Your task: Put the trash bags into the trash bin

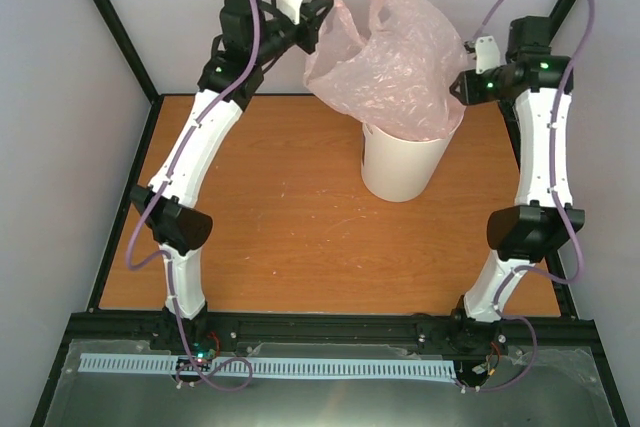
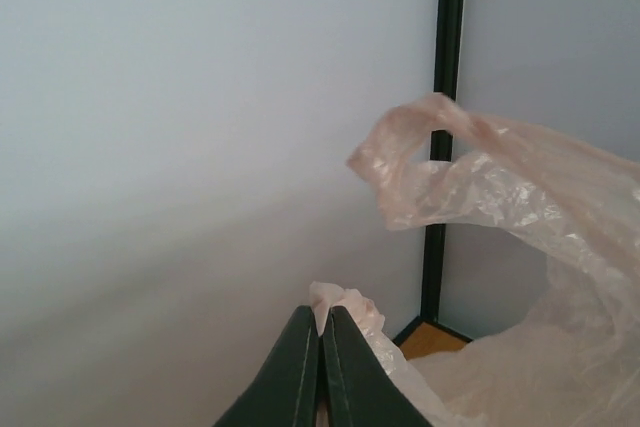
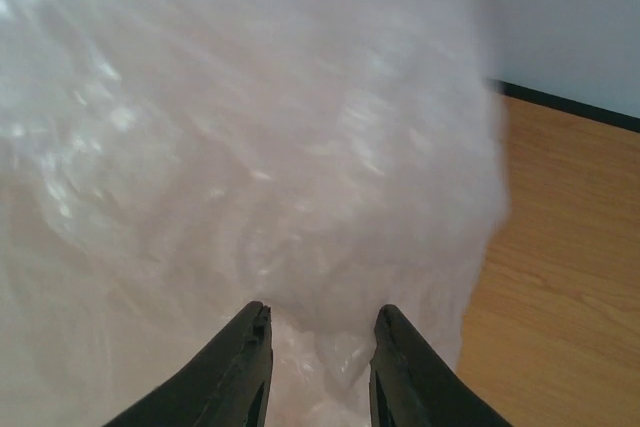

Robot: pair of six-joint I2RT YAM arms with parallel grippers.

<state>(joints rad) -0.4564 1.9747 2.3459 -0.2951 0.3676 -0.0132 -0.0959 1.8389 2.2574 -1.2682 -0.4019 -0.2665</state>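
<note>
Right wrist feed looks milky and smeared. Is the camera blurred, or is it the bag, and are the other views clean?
Right wrist: the trash bag fills the frame close up, soft and washed out with glare patches; the right gripper reads sharper. Left wrist: clear, even light, left gripper shut on a bag fold. Top external: sharp, trash bin plainly lit.

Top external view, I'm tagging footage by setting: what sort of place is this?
Likely a robot lab test cell: the left arm and right arm bolted to a wooden table, plain walls in a black frame, one staged white bin.
</note>
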